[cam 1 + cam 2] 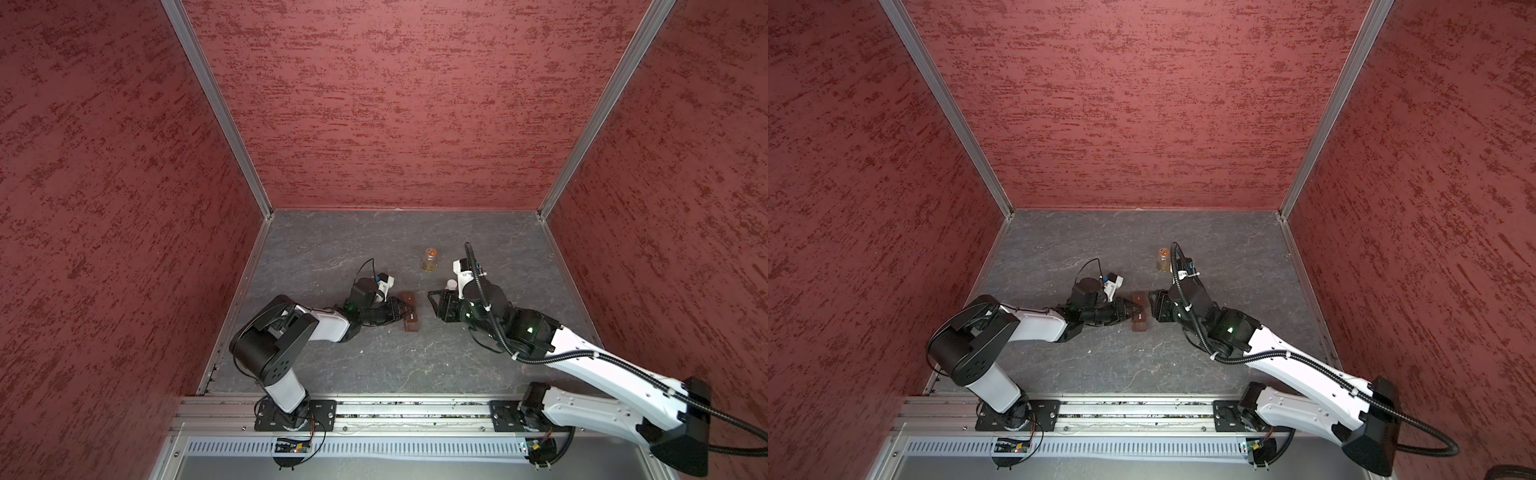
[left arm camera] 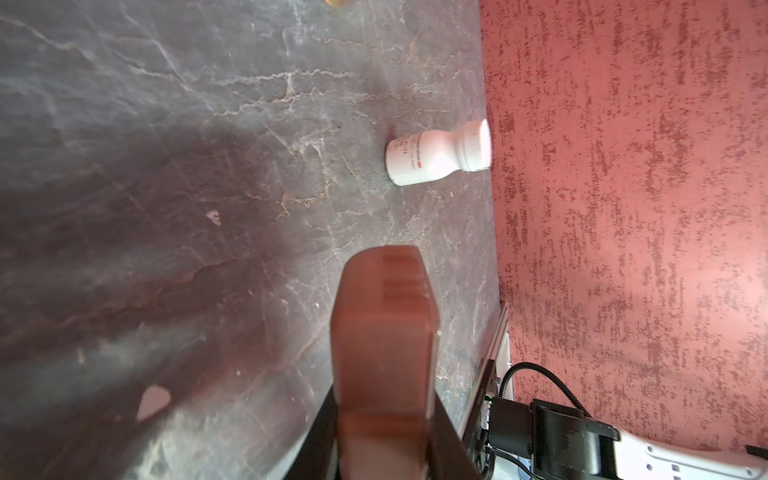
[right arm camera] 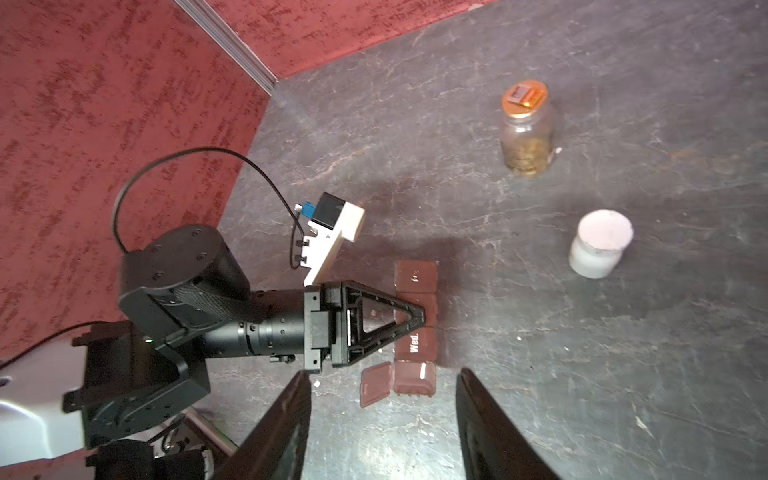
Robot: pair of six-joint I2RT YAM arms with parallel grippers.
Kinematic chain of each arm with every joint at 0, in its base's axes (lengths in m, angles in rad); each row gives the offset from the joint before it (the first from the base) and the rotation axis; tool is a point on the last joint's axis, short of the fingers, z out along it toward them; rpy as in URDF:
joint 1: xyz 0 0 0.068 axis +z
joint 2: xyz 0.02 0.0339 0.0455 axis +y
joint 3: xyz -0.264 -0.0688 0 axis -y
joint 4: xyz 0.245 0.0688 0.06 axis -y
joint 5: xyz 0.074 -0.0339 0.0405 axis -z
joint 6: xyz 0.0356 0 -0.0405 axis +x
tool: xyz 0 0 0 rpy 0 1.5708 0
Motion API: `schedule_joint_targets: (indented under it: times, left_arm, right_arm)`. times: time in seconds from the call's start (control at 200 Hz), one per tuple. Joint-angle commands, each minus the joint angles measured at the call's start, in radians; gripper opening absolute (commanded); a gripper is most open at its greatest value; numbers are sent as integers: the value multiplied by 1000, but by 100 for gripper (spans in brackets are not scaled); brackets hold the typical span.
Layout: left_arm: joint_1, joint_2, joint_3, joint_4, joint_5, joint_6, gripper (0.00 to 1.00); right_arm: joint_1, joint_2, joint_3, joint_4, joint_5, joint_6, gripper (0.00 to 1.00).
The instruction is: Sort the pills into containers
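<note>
Enclosure: three walls [image 1: 395, 104] in red roughcast texture, joined by aluminium corner rails. Surface: table [image 1: 332, 249], a dark grey slate-look sheet, matte with pale veins. Left arm [image 1: 330, 322], white shells and black joints, reaches low over the table. Right arm [image 1: 582, 357] is the same build, with a ribbed black conduit along it. Left gripper [image 3: 419, 318] has black triangular open-frame fingers and is turned on its side, its jaws pressed together on the containers [image 3: 415, 345]. The left wrist view shows brown plastic between its fingers. Right gripper [image 3: 384, 372] has its jaws spread and holds nothing; in both top views it stands just beside the strip, apart from it. The containers are one narrow strip of square compartments in dark-brown glossy plastic with rounded lids. The strip is held up in the air near the table's middle, between the two grippers. Four compartments show, and a lid flap [image 3: 376, 384] is folded open beside the end one nearest the arm bases. Amber bottle [image 3: 528, 133]: a clear cylinder with a copper-orange cap, golden contents in its lower half, upright toward the back. White bottle [image 3: 600, 245]: opaque, squat, with a round flat cap, upright near the right gripper. Writing: "Wed." in white on one lid. The bottle labels are too small to read.
</note>
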Motion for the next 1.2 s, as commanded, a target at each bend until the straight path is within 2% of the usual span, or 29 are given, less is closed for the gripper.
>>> schedule_joint_targets:
  times: [0.0,0.306,0.711,0.932,1.197]
  left_arm:
    - [-7,45,42,58,28,-20,0]
    - [-26,110,100,31,22,-13,3]
    - [-35,146,105,30,8,-24,9]
    - [-31,149,114,-17,2,-17,15]
    - [-29,173,149,-26,12,-23,15]
  right_arm:
    - [-12,-9,-18,-38,32,20,57]
    - [-41,-14,-48,-26,15,19,57]
    - [-54,-20,-77,-6,-7,29,57]
    - [-53,-26,-87,-4,-10,39,57]
    - [-54,-29,-91,-3,-10,41,57]
